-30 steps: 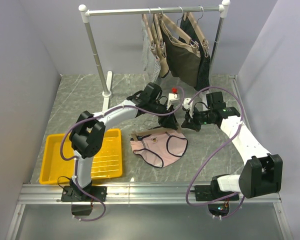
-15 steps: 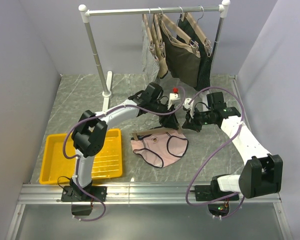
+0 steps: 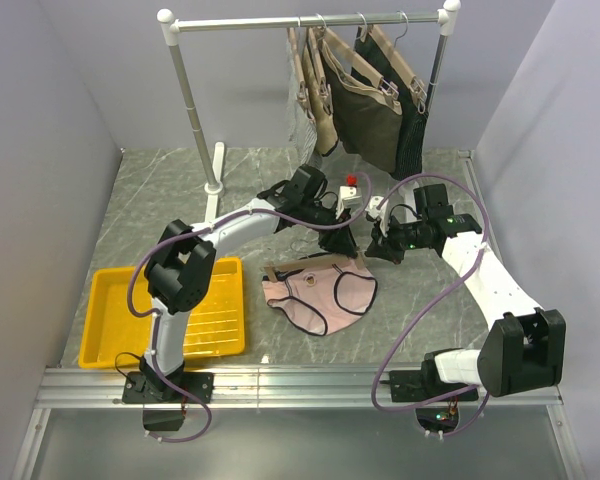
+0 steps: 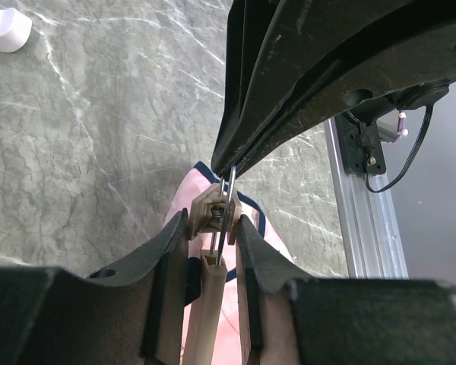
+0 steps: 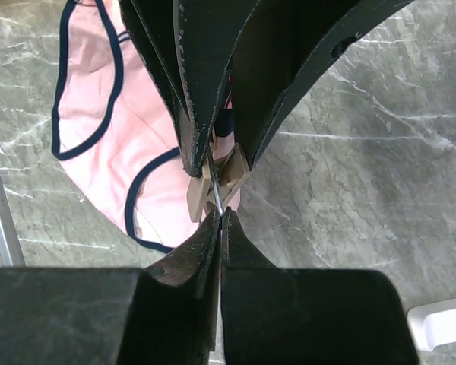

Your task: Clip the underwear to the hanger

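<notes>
The left jaws are closed on the two sides of a tan clip (image 4: 213,214) at one end of the hanger (image 4: 204,304). The hanger's bar runs back between the two fingers. How hard the clip is squeezed cannot be told.

The right jaws are shut tight, meeting the left jaws tip to tip. A thin silver wire (image 5: 214,194) at the same clip is pinched between them.

The underwear (image 5: 99,129), pale pink with navy edging, hangs from the hanger above the grey marbled counter (image 5: 380,152). It is directly under both sets of jaws and spreads out to one side of the right jaws. Its navy-edged waistband passes just beneath the clip. Whether any cloth is already inside the clip's mouth is hidden.

The step in hand is judged to be opening this clip and catching the waistband in it. To do it well:

- The clip's wings should be pressed squarely by the left jaws so that they do not slip off sideways.
- The wire should be held steady by the right jaws so that the hanger is not rolled.
- The open mouth should be lowered over the navy edging.
- The squeeze should be eased only once the edging is well inside.
</notes>
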Robot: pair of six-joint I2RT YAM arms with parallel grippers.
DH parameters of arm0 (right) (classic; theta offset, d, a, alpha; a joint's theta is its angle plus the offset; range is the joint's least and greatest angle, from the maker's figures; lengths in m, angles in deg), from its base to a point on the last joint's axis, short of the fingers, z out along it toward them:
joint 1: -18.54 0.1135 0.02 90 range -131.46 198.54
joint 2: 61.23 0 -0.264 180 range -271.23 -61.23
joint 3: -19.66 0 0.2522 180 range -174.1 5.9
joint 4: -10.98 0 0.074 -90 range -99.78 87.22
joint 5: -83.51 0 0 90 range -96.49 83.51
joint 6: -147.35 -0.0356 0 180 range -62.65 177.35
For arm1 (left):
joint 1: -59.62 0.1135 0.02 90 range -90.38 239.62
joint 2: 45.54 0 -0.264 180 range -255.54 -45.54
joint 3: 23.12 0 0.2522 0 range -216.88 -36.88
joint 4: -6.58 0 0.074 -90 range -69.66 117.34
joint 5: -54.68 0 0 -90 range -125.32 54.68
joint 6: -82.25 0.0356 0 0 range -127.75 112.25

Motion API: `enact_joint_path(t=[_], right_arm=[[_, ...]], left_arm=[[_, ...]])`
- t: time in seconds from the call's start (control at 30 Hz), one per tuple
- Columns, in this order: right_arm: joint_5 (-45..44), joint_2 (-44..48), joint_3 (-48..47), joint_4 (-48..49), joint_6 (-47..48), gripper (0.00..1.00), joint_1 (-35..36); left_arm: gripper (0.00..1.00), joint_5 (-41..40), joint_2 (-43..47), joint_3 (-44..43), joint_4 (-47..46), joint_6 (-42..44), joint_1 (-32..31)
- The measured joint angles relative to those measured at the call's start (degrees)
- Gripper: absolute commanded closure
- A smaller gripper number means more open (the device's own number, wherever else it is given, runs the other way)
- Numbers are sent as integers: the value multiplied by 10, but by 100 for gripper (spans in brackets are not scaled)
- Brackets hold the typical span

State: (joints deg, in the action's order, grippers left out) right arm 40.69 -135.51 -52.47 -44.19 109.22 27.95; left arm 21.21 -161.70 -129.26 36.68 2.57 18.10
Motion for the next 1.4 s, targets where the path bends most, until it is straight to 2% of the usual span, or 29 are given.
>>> enact_joint_path(t=[0.03,0.07,0.1,0.17,0.23,0.37,0.57,0.7,0.87,1.13,1.4], right_arm=[[0,0,0,0,-1,88,0],[0,0,0,0,-3,82,0],[-1,0,0,0,-6,65,0],[-3,0,1,3,-14,51,0],[-4,2,8,12,-24,42,-1],[7,-3,14,23,-47,40,-19],[64,-28,16,26,-86,39,-86],[98,-24,68,54,-129,39,-92],[114,-24,136,111,-230,43,-101],[48,-53,149,249,-404,49,-108],[-29,-171,87,342,-538,48,-44]], left_arm=[[100,0,0,0,0,-1,0],[100,1,0,0,0,-2,0],[100,1,0,0,-1,-5,0],[100,1,-1,0,-2,-12,0],[100,2,-4,0,-2,-16,0],[100,1,-16,0,-3,-21,-3],[100,22,-28,0,1,-23,-11],[100,48,-28,0,1,-30,-5],[100,54,-30,-2,-2,-41,10],[100,43,-38,-3,-27,-80,56],[100,40,-39,-3,-47,-101,73]])
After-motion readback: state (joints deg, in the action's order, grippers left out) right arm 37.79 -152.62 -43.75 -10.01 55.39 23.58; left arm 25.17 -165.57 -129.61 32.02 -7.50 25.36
